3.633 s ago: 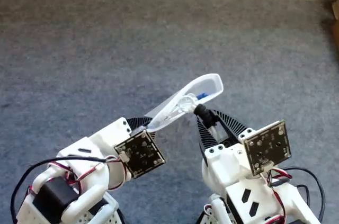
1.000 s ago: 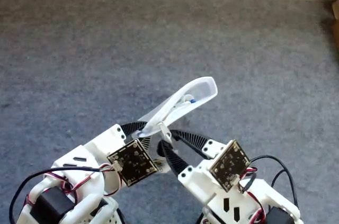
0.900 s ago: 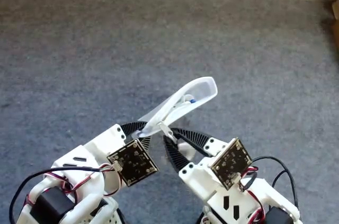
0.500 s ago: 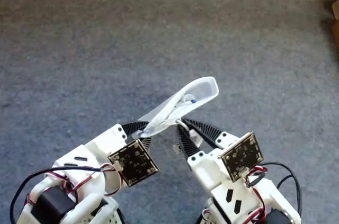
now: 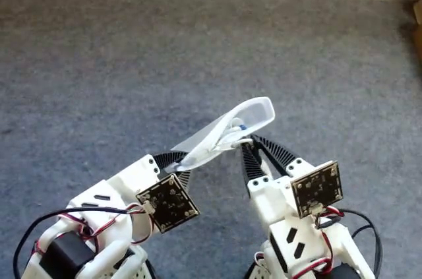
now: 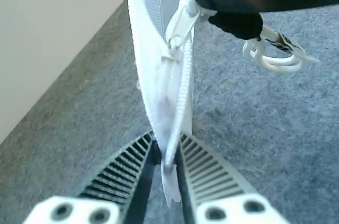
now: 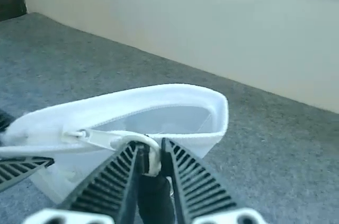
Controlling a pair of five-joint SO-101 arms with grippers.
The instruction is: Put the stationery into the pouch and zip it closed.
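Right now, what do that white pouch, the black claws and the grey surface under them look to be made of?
The pouch: seemingly thin translucent plastic or mesh; blue contents show through. The fingers of the right gripper, pinching the zip pull: matte black ribbed plastic, probably. The surface: grey, fuzzy, flecked, likely felt or carpet.

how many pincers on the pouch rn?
2: the left pincer clamps the zipped end of the pouch; the right pincer is shut on the zipper pull, partway along.
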